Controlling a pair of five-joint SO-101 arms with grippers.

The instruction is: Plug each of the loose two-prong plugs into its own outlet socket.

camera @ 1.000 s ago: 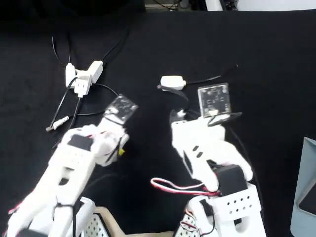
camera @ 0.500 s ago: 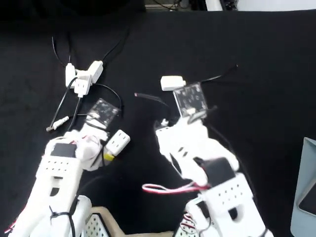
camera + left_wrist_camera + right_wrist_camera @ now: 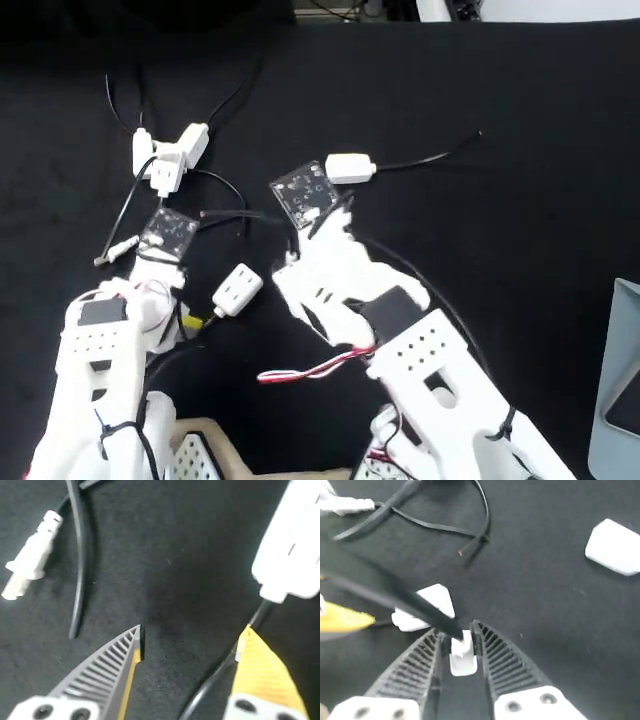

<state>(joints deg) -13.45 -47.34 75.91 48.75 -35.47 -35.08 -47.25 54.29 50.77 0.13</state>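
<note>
Black cloth (image 3: 520, 220) covers the table: matte, with a fine nap.

Socket (image 3: 238, 288): white hard plastic, a blocky rounded rectangle with narrow slots on its face. It lies flat on the cloth between the two arms, a black cord (image 3: 260, 615) running out of one end. In the left wrist view the socket (image 3: 295, 545) sits just beyond the yellow fingertip.

Right gripper (image 3: 458, 629): two grey ribbed fingers (image 3: 500, 655), narrowed and clamped on a small white plug (image 3: 462, 657). The plug's smooth moulded body is pinched between the pads, and its black lead trails off diagonally. The grip hangs just beside the socket (image 3: 427, 607), not touching it. The lead crosses in front of the socket in this view.

Left gripper (image 3: 192, 630): spread wide, one grey ribbed finger (image 3: 117, 657) and one smooth yellow finger (image 3: 257, 665), with only cloth and the socket's black cord between them. It stands at the cord end of the socket.

Loose plug (image 3: 30, 562): white, tapered, with pale prongs. It lies flat on the cloth, on the far side of the left gripper from the socket (image 3: 115, 250).

Thin black cable (image 3: 482, 510): glossy, looped, with a bare reddish tip, and it runs beyond the socket.

White block (image 3: 350, 167): rounded and smooth, its lead running away from the socket, on the cloth past the right arm.

A joined bunch of white plugs (image 3: 165, 155) with black leads lies well apart from the socket, beyond the loose plug.
</note>
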